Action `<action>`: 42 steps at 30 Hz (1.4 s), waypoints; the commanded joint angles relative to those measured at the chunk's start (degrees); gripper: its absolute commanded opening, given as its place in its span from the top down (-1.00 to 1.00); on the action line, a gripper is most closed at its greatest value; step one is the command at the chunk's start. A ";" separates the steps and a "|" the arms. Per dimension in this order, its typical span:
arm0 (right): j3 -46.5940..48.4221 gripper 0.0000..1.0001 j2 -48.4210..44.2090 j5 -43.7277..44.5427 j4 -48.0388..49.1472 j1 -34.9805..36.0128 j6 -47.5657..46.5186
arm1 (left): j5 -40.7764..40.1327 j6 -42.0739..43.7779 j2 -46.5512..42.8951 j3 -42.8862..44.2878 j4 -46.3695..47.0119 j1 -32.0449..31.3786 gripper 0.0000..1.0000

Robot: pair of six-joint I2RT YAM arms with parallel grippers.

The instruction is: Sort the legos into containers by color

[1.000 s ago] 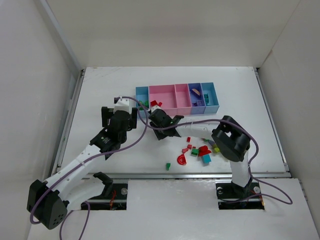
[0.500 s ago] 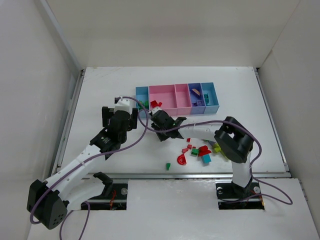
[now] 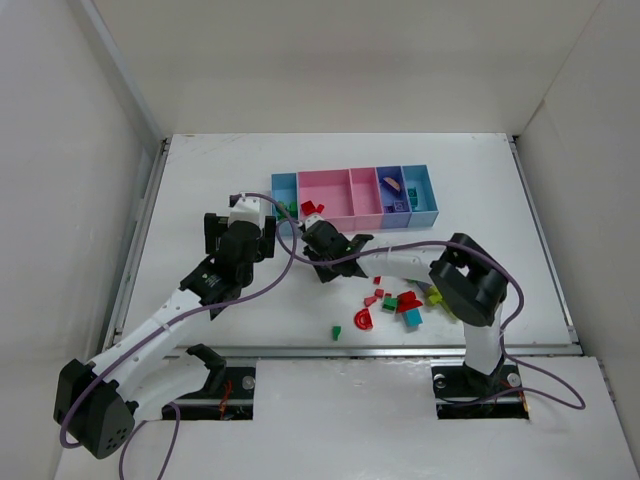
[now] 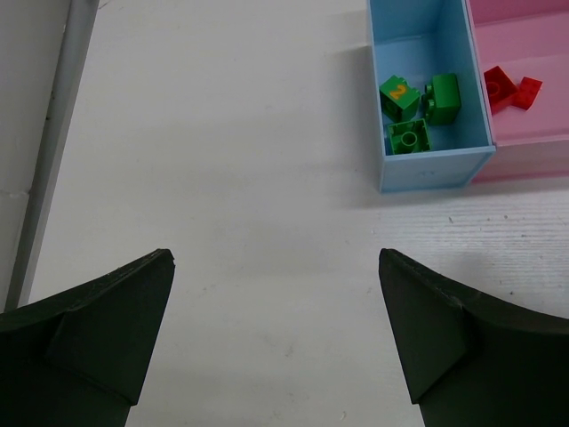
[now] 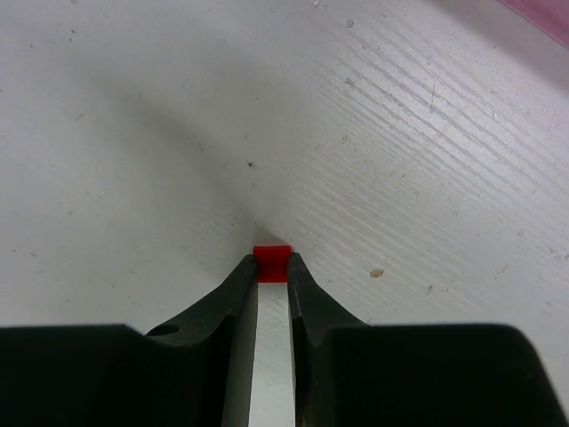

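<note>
My right gripper (image 5: 272, 267) is down at the table with both fingers pressed against the sides of a small red lego (image 5: 272, 261); in the top view this gripper (image 3: 320, 258) sits just in front of the containers (image 3: 356, 224) and hides the piece. Loose legos (image 3: 397, 301) in red, green, teal and lime-yellow lie to its right. My left gripper (image 4: 276, 267) hangs wide open over bare table, left of the light blue bin (image 4: 436, 169), which holds three green legos (image 4: 409, 102). Red legos (image 4: 508, 87) lie in the pink bin beside it.
A lone green piece (image 3: 336, 332) and a red arch (image 3: 363, 320) lie near the table's front edge. The purple-blue bin (image 3: 392, 188) holds a few pieces. White walls enclose the table on three sides.
My right gripper has stayed low at the table and its fingers have closed in on the red lego. The left arm has stayed where it was.
</note>
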 commanded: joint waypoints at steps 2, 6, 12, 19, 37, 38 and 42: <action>-0.93 1.00 -1.70 -1.15 -5.85 0.65 2.50 | 0.07 0.35 -0.74 0.21 0.74 -0.46 -1.00; 1.27 1.00 -3.98 0.69 -7.44 0.65 3.12 | 0.07 0.35 -0.74 0.21 0.74 -0.46 -1.00; 5.83 1.00 -6.72 4.56 -10.95 0.65 3.13 | 0.07 0.35 -0.74 -0.32 0.74 -0.46 -1.00; 15.49 1.00 -5.93 8.08 -11.58 -4.62 3.65 | -0.99 -0.17 -0.74 -0.32 0.74 -0.46 -1.00; 41.09 -0.18 12.36 8.08 -10.87 -14.82 1.10 | -1.52 -0.71 -0.22 -0.32 0.74 1.13 -1.00; 41.09 -0.49 12.36 8.08 -10.87 -14.82 1.10 | -1.52 -0.71 -0.21 -0.32 0.74 1.13 -1.00; 41.09 -0.77 11.21 8.60 -10.35 -14.82 -0.30 | -1.52 -0.71 -0.21 -0.32 0.74 1.13 -1.00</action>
